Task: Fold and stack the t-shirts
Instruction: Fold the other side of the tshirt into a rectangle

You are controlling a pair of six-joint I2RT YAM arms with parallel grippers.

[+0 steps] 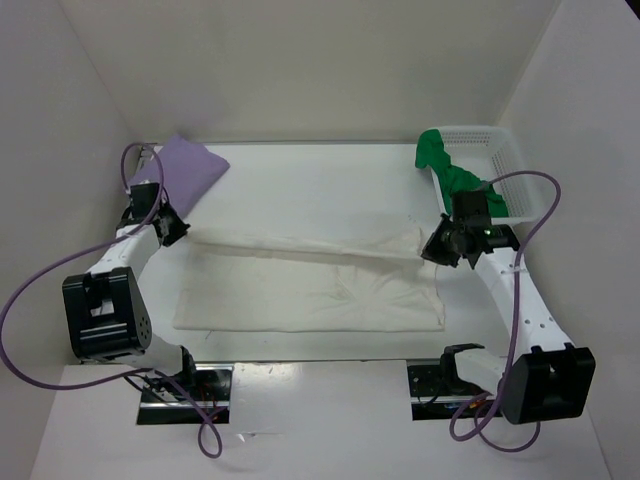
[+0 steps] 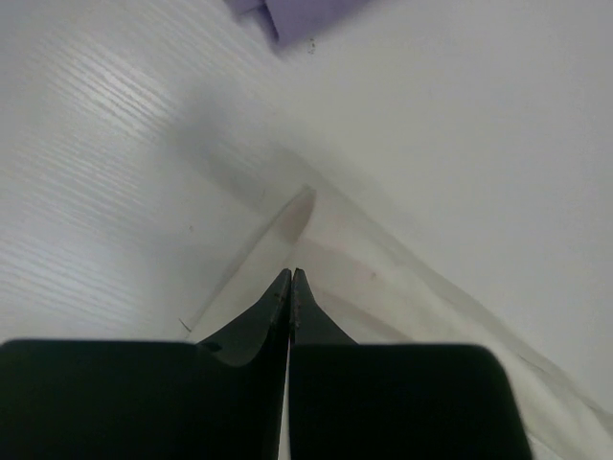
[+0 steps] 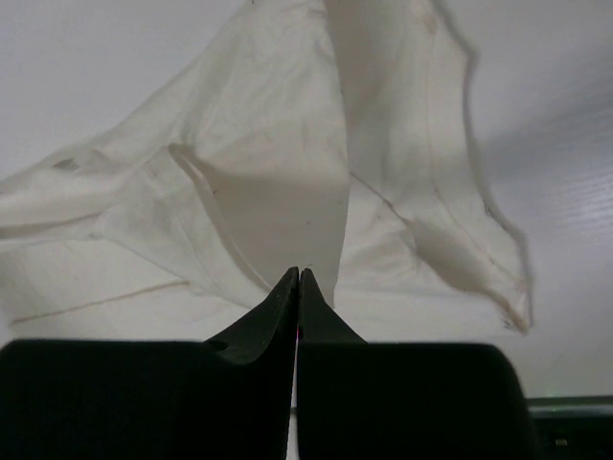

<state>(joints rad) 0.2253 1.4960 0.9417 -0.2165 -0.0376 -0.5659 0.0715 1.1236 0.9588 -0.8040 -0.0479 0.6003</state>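
White t-shirt (image 1: 310,300): spread wide across the middle of the tabletop (image 1: 330,180), with its far edge lifted into a taut band strung between the two arms.
Left end effector (image 1: 172,230): fingers pressed together, pinching the left end of the lifted edge. Its wrist view shows thin cloth running away from the tips.
Right end effector (image 1: 437,248): fingers pressed together on the right end of the same edge. Its wrist view shows creased white cloth fanning up from the tips.
Lavender t-shirt (image 1: 188,165): folded flat at the far left corner, apart from the white one, just beyond the left arm.
Green t-shirt (image 1: 440,165): bunched and hanging over the left rim of the basket.
Basket (image 1: 495,145): white mesh, at the far right corner. The right arm's wrist covers part of its near end.
Cables (image 1: 553,190): purple, looping from each arm. The right loop passes the basket's near end.
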